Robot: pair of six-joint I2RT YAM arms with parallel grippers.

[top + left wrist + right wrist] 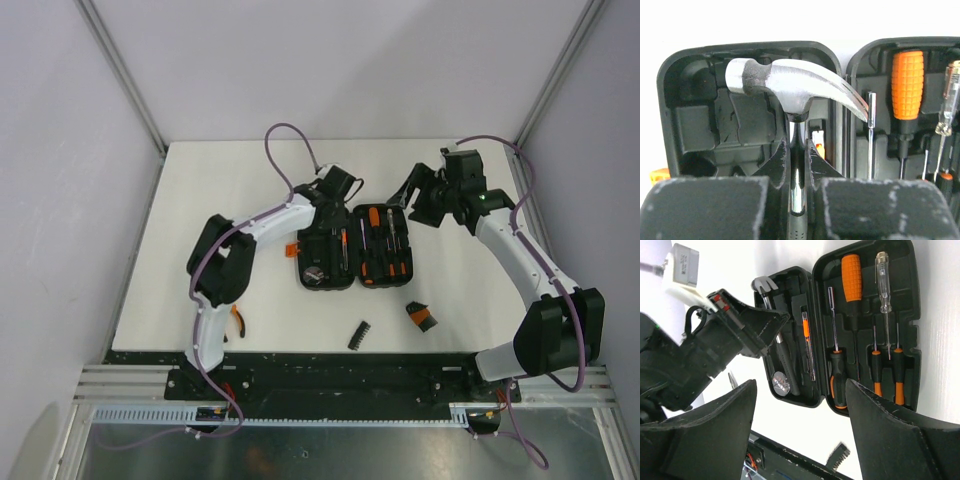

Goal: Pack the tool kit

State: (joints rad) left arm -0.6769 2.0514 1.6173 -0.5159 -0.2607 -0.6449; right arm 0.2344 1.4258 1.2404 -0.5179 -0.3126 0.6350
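**Hammer Gripped Over the Open Case**

The left gripper [797, 167] fills the bottom of the frame, its fingers [777, 167] pressed against the chrome shaft of a hammer [785, 82]. The steel head sits at centre, its claw curving down toward the right. Behind it lies the open tool kit case [690, 115], the left half showing bare moulded slots. At the upper right, in the other half, an orange-handled screwdriver [907, 82] and a clear tester screwdriver [951, 90] sit in their slots. White tabletop [790, 20] spans the top.

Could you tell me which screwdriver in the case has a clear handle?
The slim screwdriver beside the thick orange-handled screwdriver; every other handle is orange or black.
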